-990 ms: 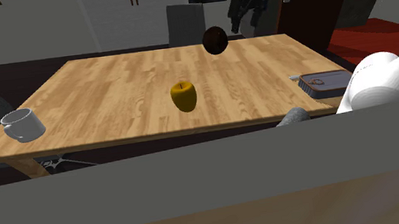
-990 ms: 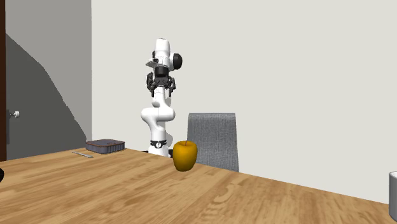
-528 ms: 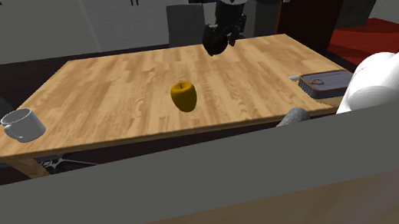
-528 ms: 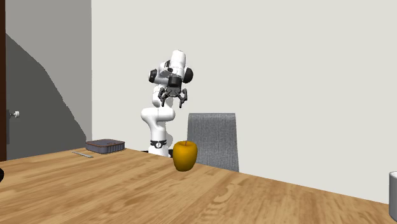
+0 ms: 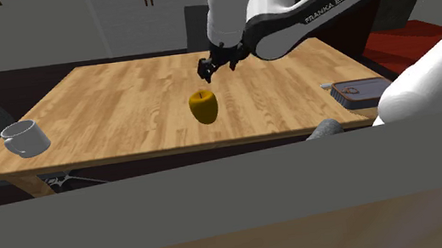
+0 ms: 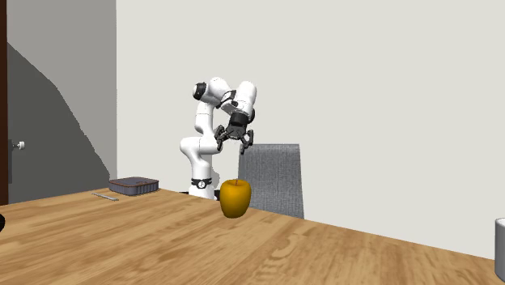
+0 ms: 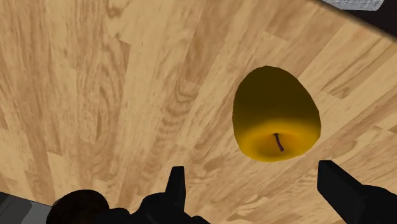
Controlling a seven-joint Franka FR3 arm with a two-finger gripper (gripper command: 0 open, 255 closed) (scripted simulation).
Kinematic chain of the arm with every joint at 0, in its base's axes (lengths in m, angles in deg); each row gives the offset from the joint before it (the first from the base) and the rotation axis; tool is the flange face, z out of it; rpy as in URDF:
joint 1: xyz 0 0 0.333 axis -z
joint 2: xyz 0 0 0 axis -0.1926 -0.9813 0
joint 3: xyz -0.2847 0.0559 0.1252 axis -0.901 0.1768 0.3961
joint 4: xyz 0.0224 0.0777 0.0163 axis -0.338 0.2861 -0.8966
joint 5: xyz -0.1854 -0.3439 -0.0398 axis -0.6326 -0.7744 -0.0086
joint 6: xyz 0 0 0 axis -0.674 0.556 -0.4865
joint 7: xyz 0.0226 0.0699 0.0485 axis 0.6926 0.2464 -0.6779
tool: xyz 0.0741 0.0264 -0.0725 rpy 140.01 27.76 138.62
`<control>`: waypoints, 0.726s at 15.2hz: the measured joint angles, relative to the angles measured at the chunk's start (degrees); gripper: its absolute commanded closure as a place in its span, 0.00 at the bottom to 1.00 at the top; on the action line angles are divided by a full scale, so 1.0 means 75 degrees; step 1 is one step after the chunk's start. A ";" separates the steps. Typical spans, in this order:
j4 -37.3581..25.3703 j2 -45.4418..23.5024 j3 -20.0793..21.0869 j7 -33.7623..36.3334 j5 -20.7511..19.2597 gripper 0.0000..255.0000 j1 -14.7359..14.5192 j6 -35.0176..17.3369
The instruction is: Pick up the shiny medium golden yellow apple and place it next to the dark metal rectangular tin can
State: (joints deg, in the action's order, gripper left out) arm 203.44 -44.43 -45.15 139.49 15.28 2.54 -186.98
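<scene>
One black gripper [image 5: 211,67] hangs above the wooden table [image 5: 122,96], its two fingers spread wide and clasping nothing. The golden yellow apple [image 5: 204,106] stands upright directly below it, stem up, apart from both fingertips. In the wrist view the apple [image 7: 276,114] lies ahead of the gripper [image 7: 252,170], in the gap between the fingers, nearer the one on the apple's side and touched by neither. In the second exterior view the gripper [image 6: 236,144] hovers over the apple [image 6: 235,197] with open air between them.

Bare tabletop surrounds the apple on every side. The dark rectangular tin can [image 5: 359,92] lies flat well apart from the gripper, toward the stand, close to the table's corner and edge there; a thin pale strip [image 5: 327,86] rests just beside it.

A white mug [image 5: 26,138] stands upright well apart from the gripper on the opposite side, near the far corner of the same long edge, mouth up; its contents cannot be made out. A grey chair [image 6: 271,174] stands beyond the table edge, behind the apple.
</scene>
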 measured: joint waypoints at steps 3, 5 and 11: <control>-0.0569 -0.1089 0.1071 0.1629 -0.1545 0.00 0.0856 -0.0173; -0.1093 -0.1926 0.1710 0.2801 -0.2777 0.00 0.1283 0.0099; -0.1704 -0.3360 0.2047 0.4451 -0.4851 0.00 0.1464 0.0554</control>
State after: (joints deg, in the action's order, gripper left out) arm 190.66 -69.63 -29.80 172.87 -21.11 13.52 -182.83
